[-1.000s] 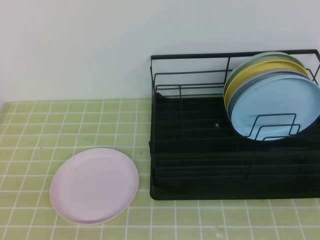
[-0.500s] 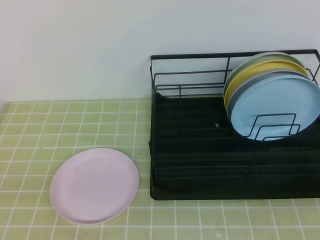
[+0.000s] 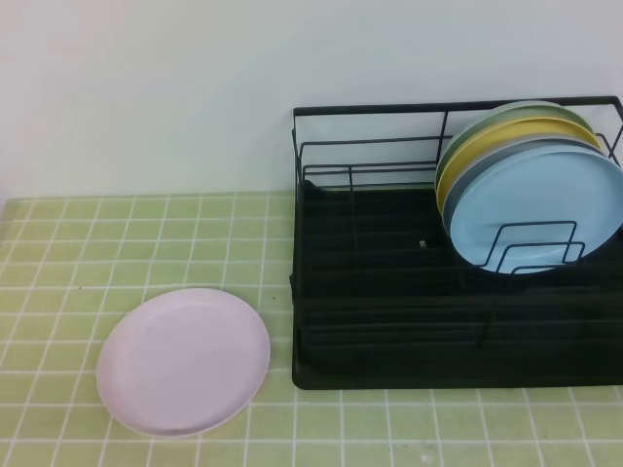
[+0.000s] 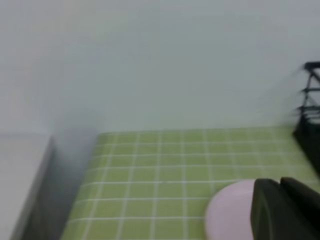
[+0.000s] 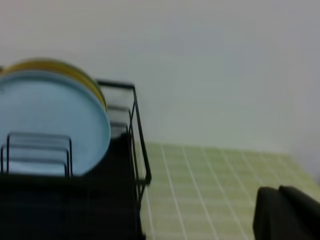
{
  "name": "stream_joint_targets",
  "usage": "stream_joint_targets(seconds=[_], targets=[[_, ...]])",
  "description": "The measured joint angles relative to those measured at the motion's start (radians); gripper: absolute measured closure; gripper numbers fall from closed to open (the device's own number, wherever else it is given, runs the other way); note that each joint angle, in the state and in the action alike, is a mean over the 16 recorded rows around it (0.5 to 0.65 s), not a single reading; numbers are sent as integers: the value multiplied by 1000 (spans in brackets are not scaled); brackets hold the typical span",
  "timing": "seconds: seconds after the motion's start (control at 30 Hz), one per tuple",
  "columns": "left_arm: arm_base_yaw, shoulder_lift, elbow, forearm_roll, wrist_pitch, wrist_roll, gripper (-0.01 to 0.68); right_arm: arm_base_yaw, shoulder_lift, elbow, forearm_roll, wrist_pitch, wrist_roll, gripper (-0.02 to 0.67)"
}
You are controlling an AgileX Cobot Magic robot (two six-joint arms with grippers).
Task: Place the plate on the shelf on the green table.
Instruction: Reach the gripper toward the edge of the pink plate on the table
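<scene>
The pale pink plate (image 3: 183, 360) lies flat on the green table (image 3: 117, 243), to the left of the shelf (image 3: 389, 321), a black wire rack with a tray base. Neither arm shows in the high view. In the left wrist view my left gripper (image 4: 280, 187) is shut with nothing in it, its dark fingers hanging above and apart from the near edge of the plate (image 4: 227, 212). My right gripper (image 5: 279, 192) is also shut and holds nothing. It sits off the right end of the shelf (image 5: 135, 150), over the tiles.
Several plates stand upright in the right end of the rack, a light blue plate (image 3: 535, 209) in front and a yellow plate (image 3: 506, 136) behind it. A white wall rises behind the table. The table's left edge (image 4: 85, 185) drops off near a grey ledge.
</scene>
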Motion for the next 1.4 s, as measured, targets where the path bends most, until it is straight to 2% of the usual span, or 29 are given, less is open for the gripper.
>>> stream_joint_targets(seconds=[0.27,0.63,0.77,1.17,1.4], targets=[[0,158,-129,-157,172,-37,675,0,70,-48,94,197,-53,641],[0,656,-314,-254,351,121,652,0,150,-48,191,213,-123,641],[0,833,-346,-275,321,168,591,0,155,-47,198,211,-127,641],[0,1245,-411,-316,97,207,324,0,155,-47,201,208,-133,642],[0,1445,-479,-310,19,232,277,0,155,-47,201,207,-135,642]])
